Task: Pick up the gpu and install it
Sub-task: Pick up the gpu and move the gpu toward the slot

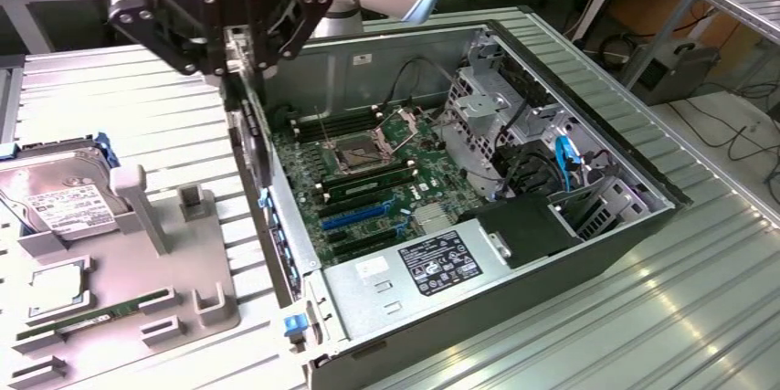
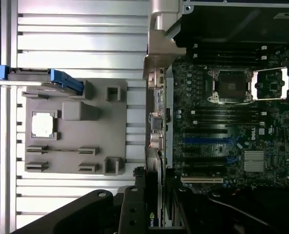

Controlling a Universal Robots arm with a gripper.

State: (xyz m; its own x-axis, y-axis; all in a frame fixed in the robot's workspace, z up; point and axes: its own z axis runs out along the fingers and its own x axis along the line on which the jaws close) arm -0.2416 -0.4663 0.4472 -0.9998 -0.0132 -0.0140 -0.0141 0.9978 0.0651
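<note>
On the exterior view's left sat the grey tray (image 1: 201,303), with the hard drive (image 1: 55,203) at its far end, a CPU (image 1: 55,289) and 1 green memory stick (image 1: 104,317) in their slots. Just right of that, the gripper (image 1: 241,61) was up high, clamped on the top edge of the gpu (image 1: 256,171). The card hung upright and edge-on, running along the left wall of the open case (image 1: 585,253), between tray and motherboard (image 1: 365,180). Couldn't tell if it touched the wall. It wasn't in a slot yet. The blue slots on the board were bare.
</note>
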